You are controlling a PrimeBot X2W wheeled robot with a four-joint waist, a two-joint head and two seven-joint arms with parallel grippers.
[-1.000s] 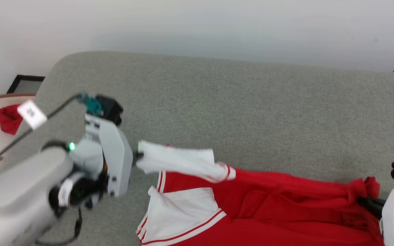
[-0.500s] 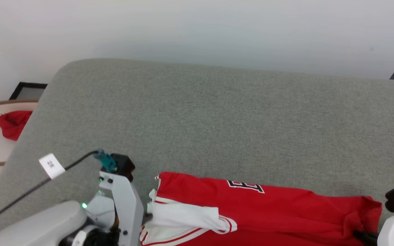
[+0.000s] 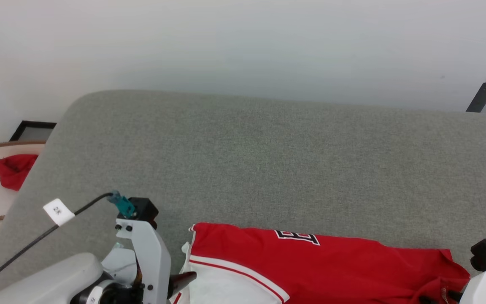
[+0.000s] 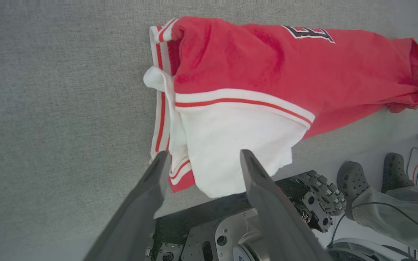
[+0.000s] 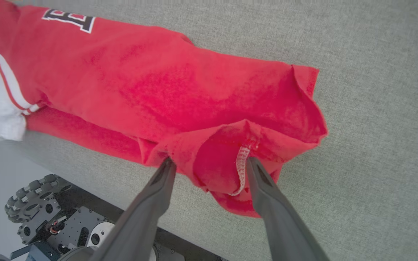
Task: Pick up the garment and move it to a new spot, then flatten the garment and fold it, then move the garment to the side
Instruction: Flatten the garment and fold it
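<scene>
The left gripper [image 4: 201, 170] stands spread wide with nothing clamped. Its two dark fingers straddle the white sleeve [image 4: 230, 145] of the jersey [image 3: 310, 261], which droops a little over the near edge of the grey fabric-covered tabletop [image 3: 268, 160]. The right gripper [image 5: 209, 163] is just as wide open and holds nothing, its fingers either side of the bunched red hem [image 5: 241, 163] at the jersey's other end. Between them the jersey lies doubled into a long band along the near edge, sleeve end toward the near-left corner, part of the black-and-white lettering [image 3: 297, 237] facing up. The lift to a new spot and a first lengthwise fold look done. The rumpled hem and overhanging sleeve suggest more smoothing and folding remain, and then the move to the side.
</scene>
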